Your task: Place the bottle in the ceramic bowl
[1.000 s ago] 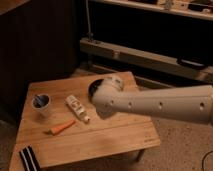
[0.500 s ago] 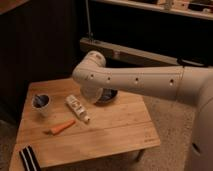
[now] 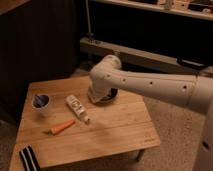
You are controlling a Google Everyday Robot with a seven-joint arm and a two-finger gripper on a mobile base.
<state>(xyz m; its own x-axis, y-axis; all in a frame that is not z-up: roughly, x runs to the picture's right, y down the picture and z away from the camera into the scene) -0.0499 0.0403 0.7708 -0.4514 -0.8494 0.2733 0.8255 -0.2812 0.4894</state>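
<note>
Cup (image 3: 41, 101) and carrot (image 3: 62, 127) sit at the left of the tabletop (image 3: 115, 131), out of the way; bottle (image 3: 77, 109) lies flat mid-table, free, likely awaiting a pinch across its body; gripper (image 3: 97, 95) hangs just right of it at the ceramic bowl (image 3: 112, 95), near rim, whether open or closed I cannot tell
</note>
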